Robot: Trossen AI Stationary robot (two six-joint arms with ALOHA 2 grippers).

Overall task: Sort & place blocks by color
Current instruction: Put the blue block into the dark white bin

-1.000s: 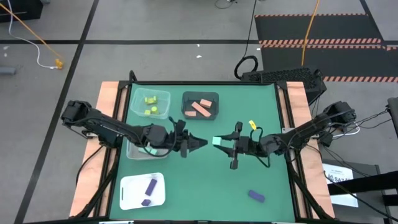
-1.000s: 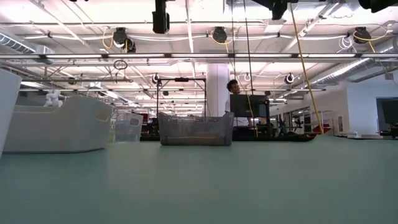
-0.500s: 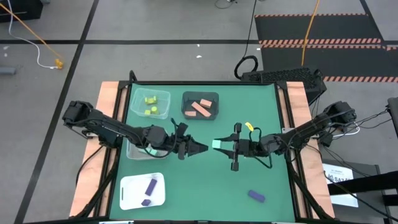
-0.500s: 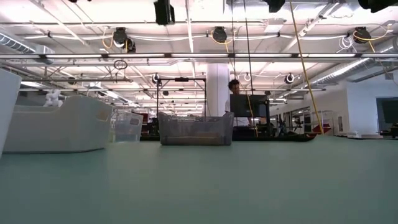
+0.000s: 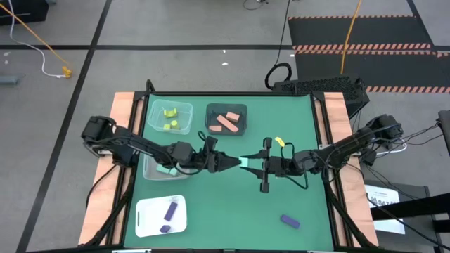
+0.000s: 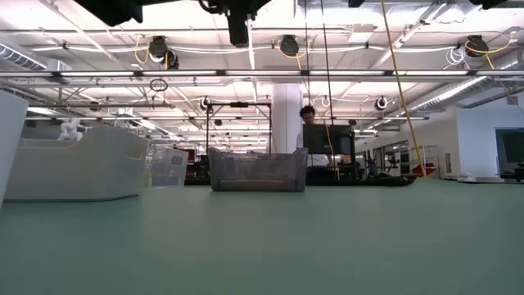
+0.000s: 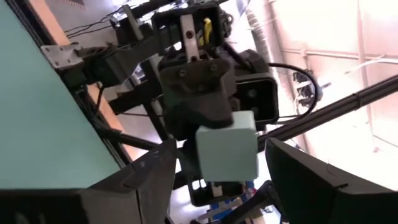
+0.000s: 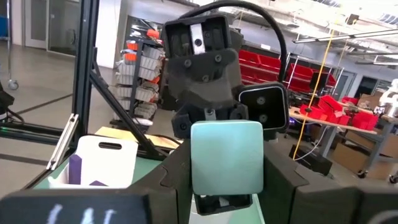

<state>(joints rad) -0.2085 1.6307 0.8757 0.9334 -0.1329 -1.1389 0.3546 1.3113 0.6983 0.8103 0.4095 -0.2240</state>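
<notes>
From above, a mint block (image 5: 244, 163) is seen at table centre, clamped by the right gripper (image 5: 247, 164) arriving from 3 o'clock; the left gripper (image 5: 232, 163) meets it from 9 o'clock. In the low view only dark parts of the arms and grippers are shown, at the top edge. In the left wrist view, the left fingers (image 7: 155, 174) stand parted beside the block, not gripping. In the right wrist view, the block is firmly pinched. A drop could result if release precedes the left's closing.
</notes>
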